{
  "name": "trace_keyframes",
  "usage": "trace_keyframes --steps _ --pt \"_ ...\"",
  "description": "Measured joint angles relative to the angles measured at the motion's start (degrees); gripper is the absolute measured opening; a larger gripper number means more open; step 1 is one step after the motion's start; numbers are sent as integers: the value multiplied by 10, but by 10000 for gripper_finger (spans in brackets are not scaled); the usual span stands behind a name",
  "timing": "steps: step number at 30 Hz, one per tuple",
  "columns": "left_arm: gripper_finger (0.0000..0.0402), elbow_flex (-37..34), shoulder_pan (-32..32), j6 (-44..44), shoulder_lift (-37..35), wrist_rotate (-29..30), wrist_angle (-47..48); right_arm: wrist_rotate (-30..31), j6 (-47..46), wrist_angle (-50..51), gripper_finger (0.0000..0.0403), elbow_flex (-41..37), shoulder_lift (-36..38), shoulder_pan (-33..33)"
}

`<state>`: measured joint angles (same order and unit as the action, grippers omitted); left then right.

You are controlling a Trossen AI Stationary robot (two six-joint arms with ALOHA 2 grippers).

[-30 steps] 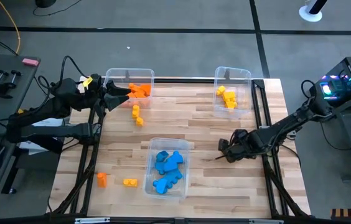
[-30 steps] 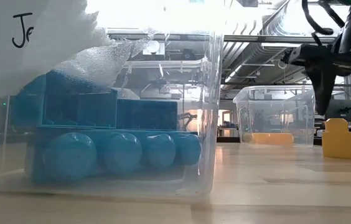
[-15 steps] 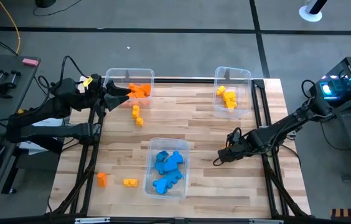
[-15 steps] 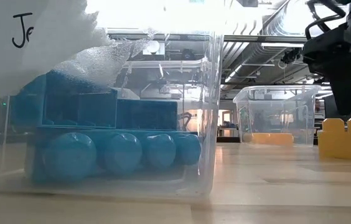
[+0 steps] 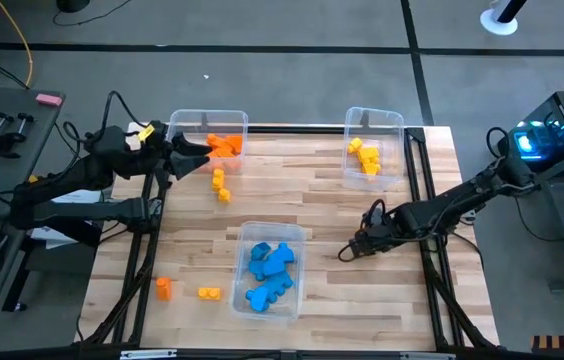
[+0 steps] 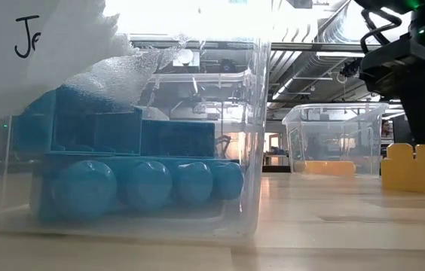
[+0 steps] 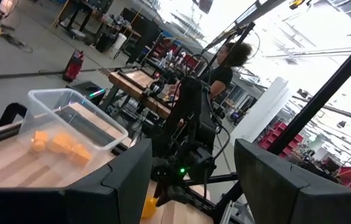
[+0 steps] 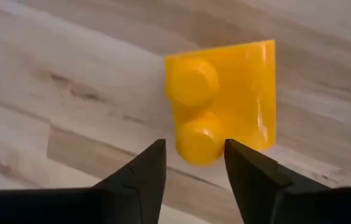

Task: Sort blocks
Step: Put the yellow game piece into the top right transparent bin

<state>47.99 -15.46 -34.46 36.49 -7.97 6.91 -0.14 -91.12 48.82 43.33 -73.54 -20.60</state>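
**op_remote:** Near to far. Along the table's (image 5: pixel 332 215) near edge I've got the blue bin (image 5: pixel 271 268) in the middle, full of blue blocks (image 5: pixel 268 270), and toward the near-left corner two strays on the bare wood: an orange block (image 5: pixel 163 289) and a yellow one (image 5: pixel 208 293). Partway back on the right, my right gripper (image 8: pixel 191 163) hangs low over a yellow block (image 8: pixel 222 99) on the wood. It's not pinching anything; the fingers sit apart with the block just ahead of the tips.

**brickfan:** So mid-pickup?

**op_remote:** I'd say so, the grab step for that yellow one. Next I need to straddle it squarely, then squeeze, lift, and carry it to the yellow bin (image 5: pixel 373 151) at the far-right corner.

**brickfan:** And the left arm?

**op_remote:** The left gripper (image 5: pixel 202 150) is at the far-left corner, beside the orange bin (image 5: pixel 212 140). Its fingers are spread with nothing between them. A yellow-orange cluster (image 5: pixel 221 185) lies just in front of that bin, still unsorted.
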Motion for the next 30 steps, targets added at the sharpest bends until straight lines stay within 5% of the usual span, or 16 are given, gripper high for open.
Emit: trace_keyframes --steps 30 --pt "213 0 14 0 0 0 11 -18 24 -7 148 2 -48 0"
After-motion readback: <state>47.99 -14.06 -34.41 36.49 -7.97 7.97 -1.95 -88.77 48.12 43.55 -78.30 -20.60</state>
